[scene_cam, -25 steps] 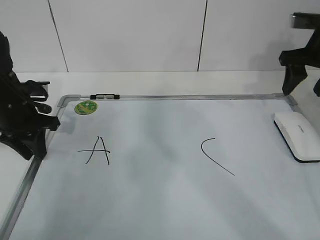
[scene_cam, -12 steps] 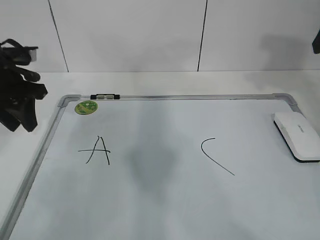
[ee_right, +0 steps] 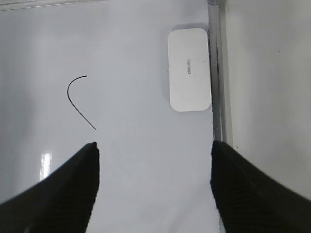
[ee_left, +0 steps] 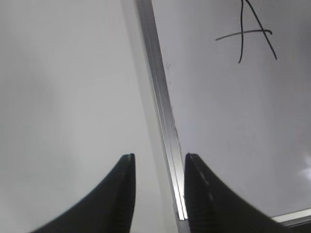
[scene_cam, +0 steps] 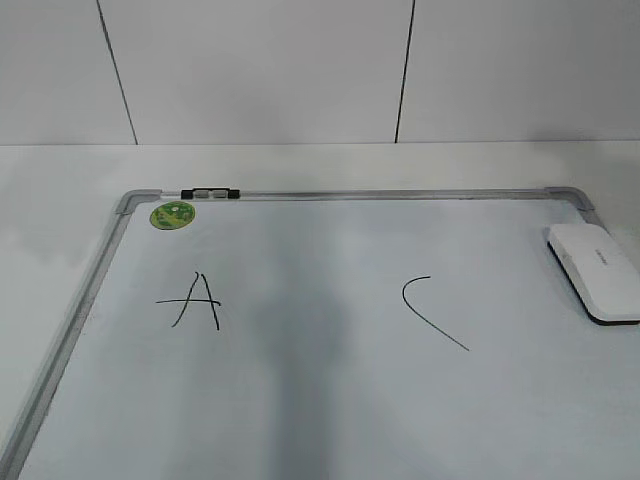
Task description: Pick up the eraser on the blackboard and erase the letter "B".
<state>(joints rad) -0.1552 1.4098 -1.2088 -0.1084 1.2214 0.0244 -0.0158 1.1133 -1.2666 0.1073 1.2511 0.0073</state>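
**Board bare between A and C; eraser flat at the right frame, nothing gripped**

The blackboard (scene_cam: pixel 330 400) fills most of the exterior view, lying flat on the white table (scene_cam: pixel 300 160), its grey frame running along the far and left edges. No arm shows in that view.

The right gripper (ee_right: pixel 154 150) hangs above the board with its jaws spread wide and nothing between them. The eraser (ee_right: pixel 189 69) lies ahead of the jaws, closer to the right-hand jaw's side, white face up, its long side just beside the board's right frame; whether it touches the frame cannot be told. It is well apart from both fingertips. The letter "C" (ee_right: pixel 80 101) sits ahead of the left-hand jaw, its tail ending just short of that fingertip in the picture.

The left gripper (ee_left: pixel 158 158) hovers over the board's left edge with its jaws parted by a narrower gap and empty. The frame rail (ee_left: pixel 160 107) runs through that gap, one jaw over the table, the other over the board. The letter "A" (ee_left: pixel 248 31) lies ahead of the board-side jaw, well apart from it.

A round green magnet (scene_cam: pixel 172 214) sits in the board's far left corner, beside a small black clip (scene_cam: pixel 210 191) on the far frame.

No letter "B" shows; the board between A and C is unmarked.
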